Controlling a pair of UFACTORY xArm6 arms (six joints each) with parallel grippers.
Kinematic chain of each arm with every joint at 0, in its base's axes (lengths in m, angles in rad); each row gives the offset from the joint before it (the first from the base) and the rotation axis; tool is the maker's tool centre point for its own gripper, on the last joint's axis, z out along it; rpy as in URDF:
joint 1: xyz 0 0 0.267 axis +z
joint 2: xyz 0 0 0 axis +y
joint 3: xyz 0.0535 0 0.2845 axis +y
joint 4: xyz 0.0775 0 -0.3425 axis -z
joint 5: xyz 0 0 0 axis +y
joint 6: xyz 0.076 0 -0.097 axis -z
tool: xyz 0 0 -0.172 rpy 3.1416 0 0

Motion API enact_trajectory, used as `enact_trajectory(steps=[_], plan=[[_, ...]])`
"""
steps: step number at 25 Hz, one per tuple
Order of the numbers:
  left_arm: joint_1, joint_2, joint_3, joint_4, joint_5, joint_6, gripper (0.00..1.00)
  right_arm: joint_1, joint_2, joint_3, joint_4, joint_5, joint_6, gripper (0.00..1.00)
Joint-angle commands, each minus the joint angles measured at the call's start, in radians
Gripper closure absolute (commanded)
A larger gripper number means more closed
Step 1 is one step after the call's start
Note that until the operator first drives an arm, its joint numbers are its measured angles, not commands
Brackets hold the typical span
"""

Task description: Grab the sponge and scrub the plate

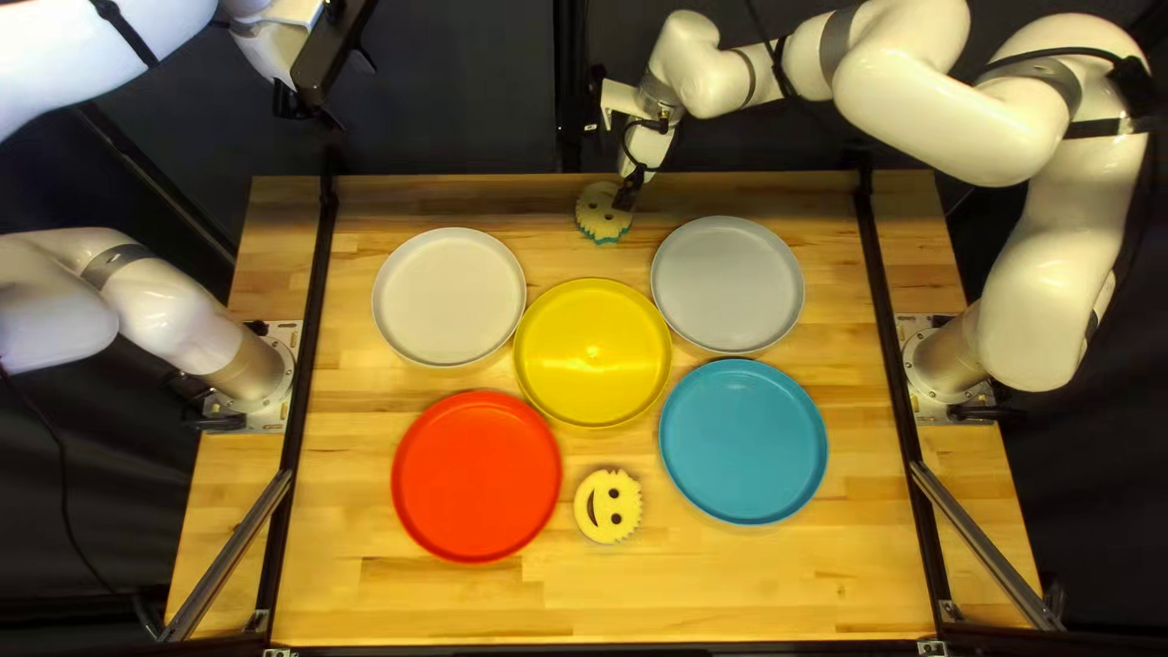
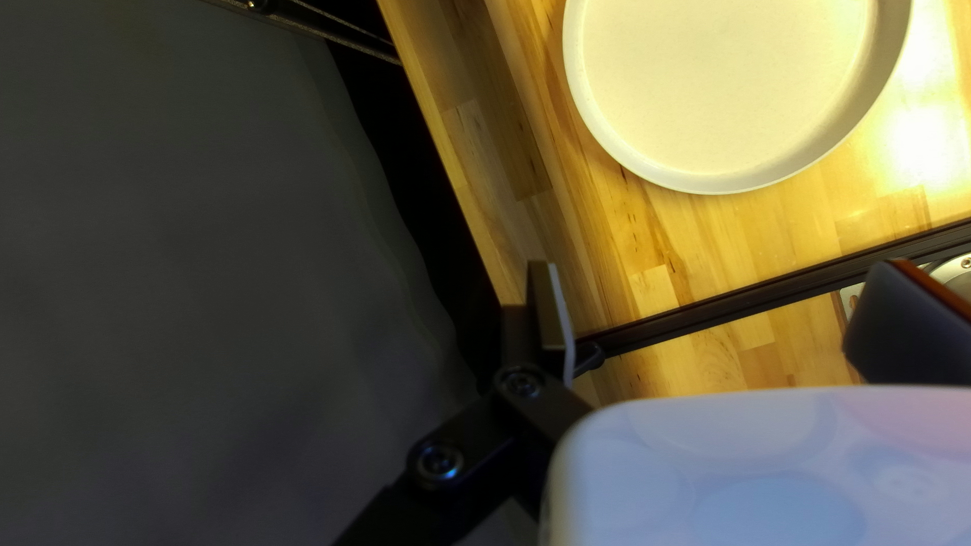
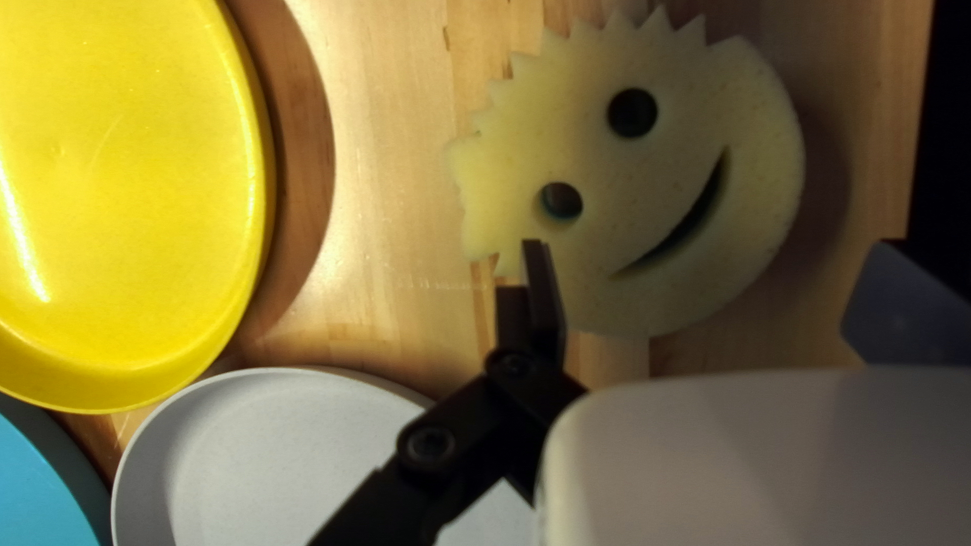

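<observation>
Pale yellow smiling foam sponge [image 3: 566, 121]: it lies flat on the wooden counter [image 1: 754, 578], near the far edge, behind the round yellow plate [image 1: 593, 353] and beside the round light-grey plate [image 1: 726, 282].
Right tool [image 3: 713, 248]: we have it open at the sponge, one finger overlapping the toothed side in the wrist view, the other out past the smooth side; nothing is gripped. Its height above the foam is hard to judge.
Step in hand: we are lining up the pick, by our reading.
Toothed edge: we should shift so that both fingers clear the foam, then lower straight down; a fingertip landing on top would dent or tip it.
Squeeze: foam should give, so we close gently until both sides hold, keeping the scrubbing face down and free.
Light-grey plate's rim: we lift clear of it before going sideways.
Left tool [image 2: 718, 268]: open and holding nothing, beyond the round white plate [image 2: 718, 91]; we keep it out of the way.
</observation>
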State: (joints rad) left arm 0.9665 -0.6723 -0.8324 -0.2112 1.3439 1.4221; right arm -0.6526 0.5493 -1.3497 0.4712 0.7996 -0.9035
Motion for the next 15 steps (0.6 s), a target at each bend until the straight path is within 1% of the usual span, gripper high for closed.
enact_trajectory(steps=[1,2,3,5,6,7,13,15], plan=[[0.000,0.000,0.000,0.000,0.000,0.000,0.00,-0.001,0.005,-0.011,-0.002,0.011,0.003,0.23],[0.000,0.000,0.000,0.000,0.000,0.000,0.00,-0.002,0.007,-0.014,-0.002,0.012,0.003,0.39],[0.000,0.000,0.000,0.000,0.000,0.000,0.00,-0.003,0.011,-0.020,-0.002,0.016,0.003,0.46],[0.000,0.000,0.000,0.000,0.000,0.000,0.00,-0.003,0.017,-0.028,-0.001,0.020,0.003,0.65],[0.000,0.000,0.000,0.000,0.000,0.000,0.00,-0.004,0.019,-0.031,-0.001,0.022,0.002,0.85],[0.000,0.000,0.000,0.000,0.000,0.000,0.00,-0.004,0.021,-0.033,-0.001,0.023,0.002,0.92],[0.000,0.000,0.000,0.000,0.000,0.000,0.00,-0.006,0.040,-0.052,0.000,0.031,-0.003,0.99],[0.000,0.000,0.000,0.000,0.000,0.000,0.00,-0.006,0.039,-0.051,0.000,0.032,-0.004,1.00]])
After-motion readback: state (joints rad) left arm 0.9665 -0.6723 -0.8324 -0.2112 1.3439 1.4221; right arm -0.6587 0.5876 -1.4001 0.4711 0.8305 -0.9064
